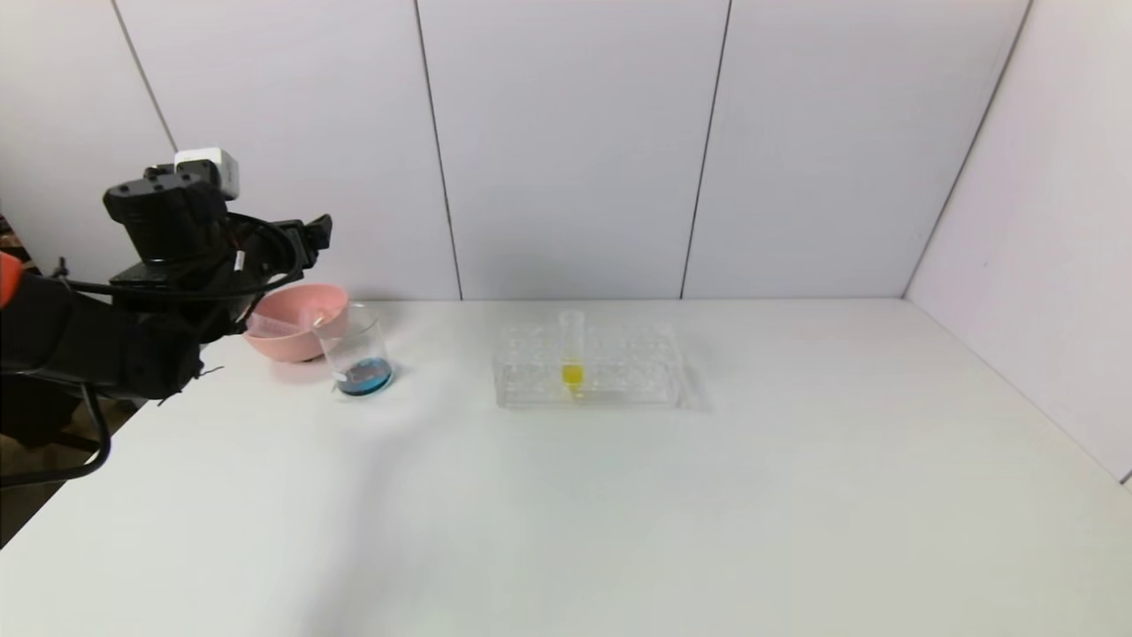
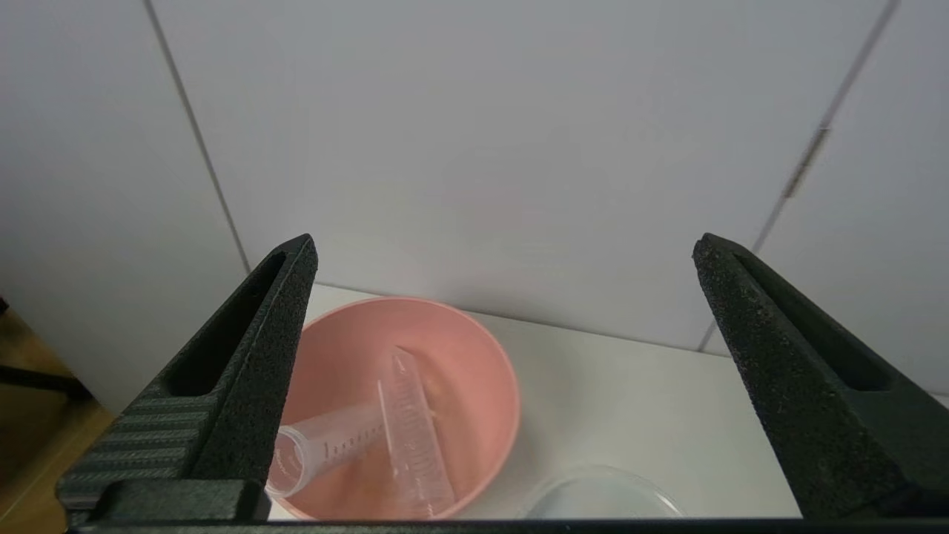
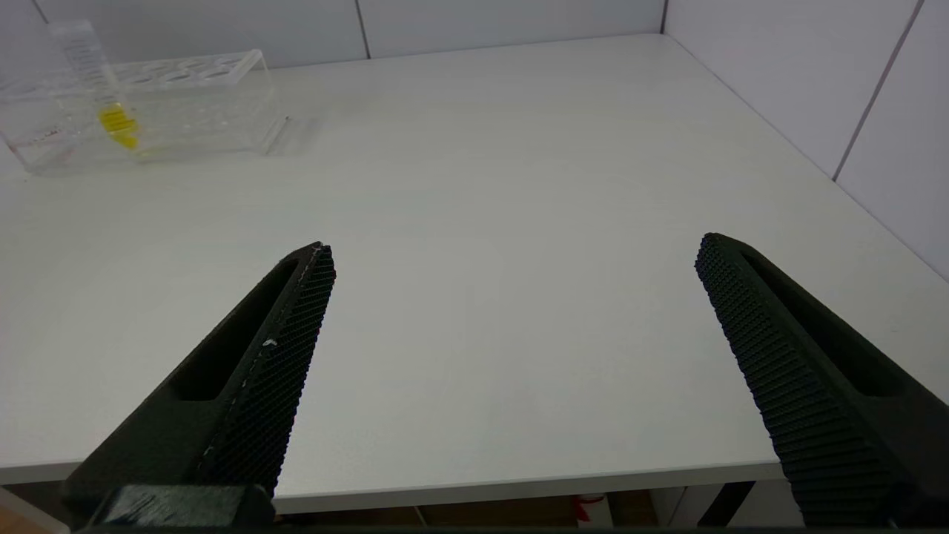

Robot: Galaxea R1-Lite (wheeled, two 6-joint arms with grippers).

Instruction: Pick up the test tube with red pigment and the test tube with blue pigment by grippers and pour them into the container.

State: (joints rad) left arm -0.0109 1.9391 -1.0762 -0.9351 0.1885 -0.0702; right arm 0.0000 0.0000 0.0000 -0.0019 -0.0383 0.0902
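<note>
My left gripper [image 1: 317, 237] is open and empty, held above the pink bowl [image 1: 281, 341] at the table's far left; its fingertips [image 2: 296, 256] stand wide apart in the left wrist view [image 2: 504, 248]. Two clear graduated tubes, one [image 2: 334, 445] and another [image 2: 411, 423], lie crossed inside the bowl [image 2: 489, 356]; no red or blue liquid shows in them. The glass beaker [image 1: 358, 354] stands just right of the bowl and holds dark blue liquid; its rim shows in the left wrist view [image 2: 600, 493]. My right gripper [image 3: 515, 252] is open and empty over the table's front edge, outside the head view.
A clear tube rack [image 1: 637, 363] stands mid-table with one upright yellow-liquid tube [image 1: 572, 372]; both show in the right wrist view, rack [image 3: 200, 96] and tube [image 3: 115, 119]. White wall panels close the back and right sides.
</note>
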